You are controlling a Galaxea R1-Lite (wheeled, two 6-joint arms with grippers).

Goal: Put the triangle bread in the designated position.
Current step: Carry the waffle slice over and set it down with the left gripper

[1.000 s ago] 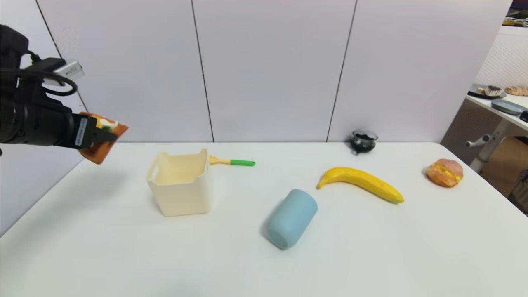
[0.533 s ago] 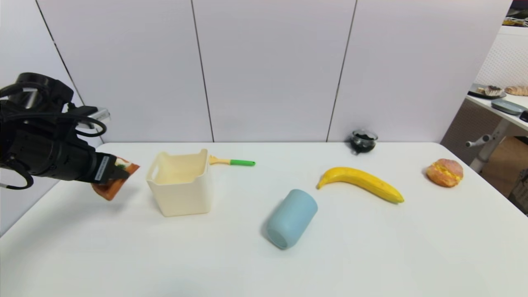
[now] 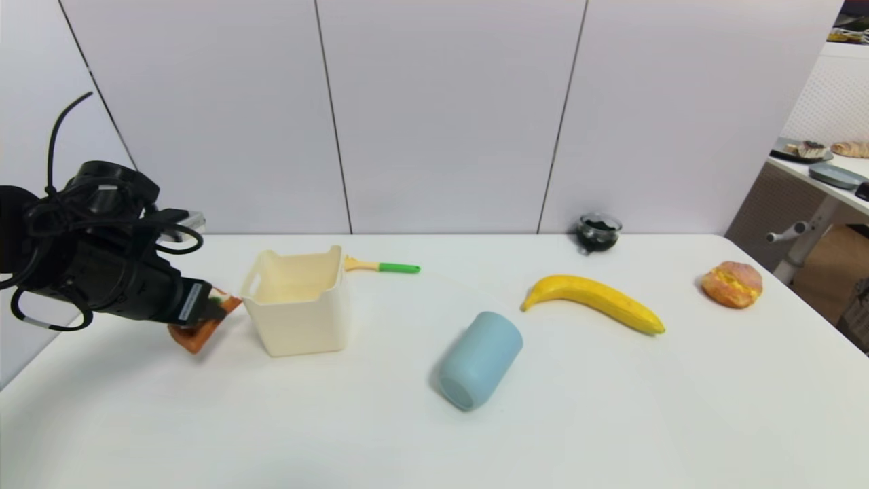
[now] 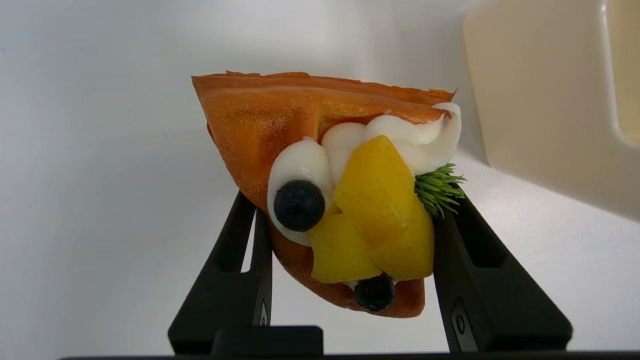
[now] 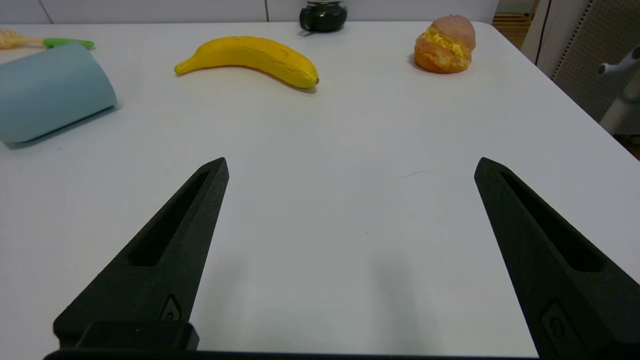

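- Step: set-down. Left gripper [image 3: 216, 311] clenched on the bread [image 3: 202, 324], mid-left of head view, just beside cream bin [image 3: 299, 302], at or near table [image 3: 434, 421].
- Next: lower if needed, release, back off w/o nudging bin.
- Right gripper [image 5: 350, 172] spread wide, empty, idle.

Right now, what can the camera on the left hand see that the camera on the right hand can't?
Only the left wrist view shows the triangle bread, with cream, yellow pieces and dark berries, clamped in the left gripper, and beside it the wall of the cream bin.

Only the right wrist view shows the open right gripper, the banana, the round bun, the blue cup and a dark jar.

Both show the white table.
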